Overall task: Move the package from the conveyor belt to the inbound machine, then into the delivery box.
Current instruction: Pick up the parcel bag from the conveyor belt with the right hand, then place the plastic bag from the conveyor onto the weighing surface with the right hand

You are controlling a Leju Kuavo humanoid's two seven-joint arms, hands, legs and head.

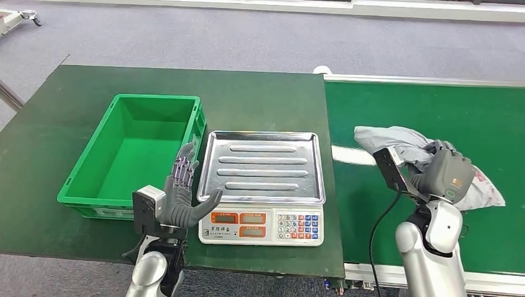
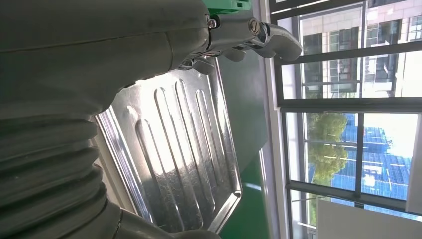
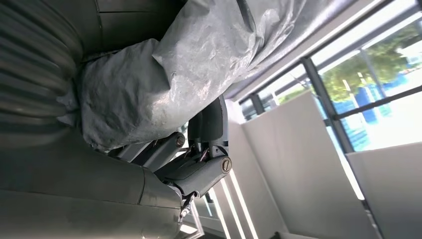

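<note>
Roughly, left to right. Green delivery box (image 1: 133, 154) on the dark green table (image 1: 49, 124), just outward of the left hand (image 1: 182, 198), nothing visible inside. Left hand (image 2: 89, 74) up, fingers spread, holding nothing, poised between box and scale (image 1: 263, 185); steel tray (image 2: 174, 159) of the scale close under the thumb in the left wrist view. Keypad and displays on the near edge of the scale, tray ribbed and shiny.

Across the table edge, conveyor belt (image 1: 433, 111), green, flat, white side rail. Package (image 1: 396, 143) on the belt, under and around the right hand (image 1: 442, 176). Right hand (image 3: 194, 169) wrapped on the package (image 3: 164, 74), fingers curled into the film; whether lifted clear of the belt or resting, cannot tell.

Handling, judged: grey poly mailer, soft, crumpled, probably light. Limp, so will sag and drape off either side of the grasp. Film looks slick; pinch on loose film alone likely to slip. Best hold across the bulky middle, fingers under, thumb over, bunching contents rather than a corner or the flat tail.

Surfaces: tray smooth metal with raised lip, bag apt to slide, needs dropping well inside the rim. Box walls tall enough to need clearance.

Room: grey floor beyond the table, large windows and white partitions in both wrist views.
</note>
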